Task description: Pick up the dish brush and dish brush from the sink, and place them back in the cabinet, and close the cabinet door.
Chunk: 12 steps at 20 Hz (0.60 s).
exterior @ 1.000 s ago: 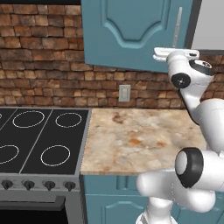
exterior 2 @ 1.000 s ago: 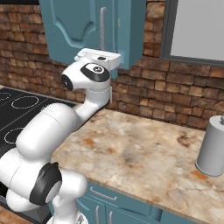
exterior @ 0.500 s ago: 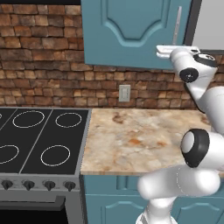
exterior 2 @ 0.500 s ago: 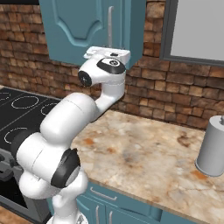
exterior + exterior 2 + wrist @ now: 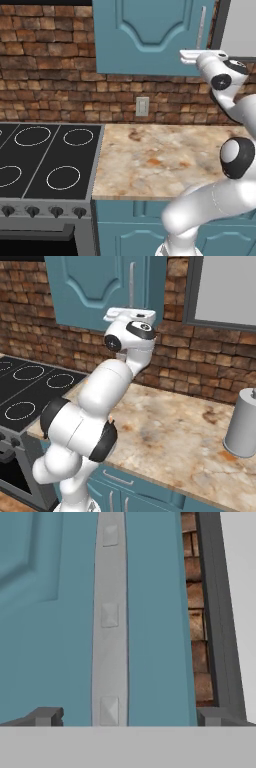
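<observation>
Since a second earlier, the arm [image 5: 235, 105] had been swung toward the right of the left base view, its hand staying before the handle as the door swung shut. The cabinet [image 5: 150, 35] was seen on the brick wall [image 5: 60, 95] above the counter [image 5: 160, 155], its door [image 5: 100, 286] lying flat and shut in both base views. The stovetop [image 5: 45, 160] was seen left of the counter, and a grey canister [image 5: 242, 423] at the counter's right end. The gripper [image 5: 127, 717] was held wide open, one fingertip [image 5: 47, 717] to each side of the handle [image 5: 110, 617], apart from it.
</observation>
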Available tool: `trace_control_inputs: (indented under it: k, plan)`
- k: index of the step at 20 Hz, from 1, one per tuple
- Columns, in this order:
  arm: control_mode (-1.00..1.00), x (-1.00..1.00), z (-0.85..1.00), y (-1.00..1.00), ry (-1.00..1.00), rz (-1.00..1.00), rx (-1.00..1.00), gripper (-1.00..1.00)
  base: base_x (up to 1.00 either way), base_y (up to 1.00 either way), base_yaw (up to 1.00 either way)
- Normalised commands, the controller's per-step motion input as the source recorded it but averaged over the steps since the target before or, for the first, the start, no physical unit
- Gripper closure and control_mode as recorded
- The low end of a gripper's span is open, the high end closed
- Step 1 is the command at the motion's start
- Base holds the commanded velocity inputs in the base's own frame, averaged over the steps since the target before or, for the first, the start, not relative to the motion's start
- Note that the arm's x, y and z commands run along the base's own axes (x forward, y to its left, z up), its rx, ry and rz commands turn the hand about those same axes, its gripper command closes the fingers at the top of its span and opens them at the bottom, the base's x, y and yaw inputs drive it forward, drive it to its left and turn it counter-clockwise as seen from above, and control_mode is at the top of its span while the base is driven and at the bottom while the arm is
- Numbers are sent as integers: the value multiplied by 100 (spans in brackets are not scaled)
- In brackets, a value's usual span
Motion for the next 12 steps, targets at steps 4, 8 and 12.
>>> trace_control_inputs:
  k: [4,8,12]
  plan:
    - [-100,34,-11,0,0,3,0,-100,0,0,0]
    - [-100,30,-12,0,0,1,0,-100,0,0,0]
    - [-100,30,-11,0,0,1,0,-100,0,0,0]
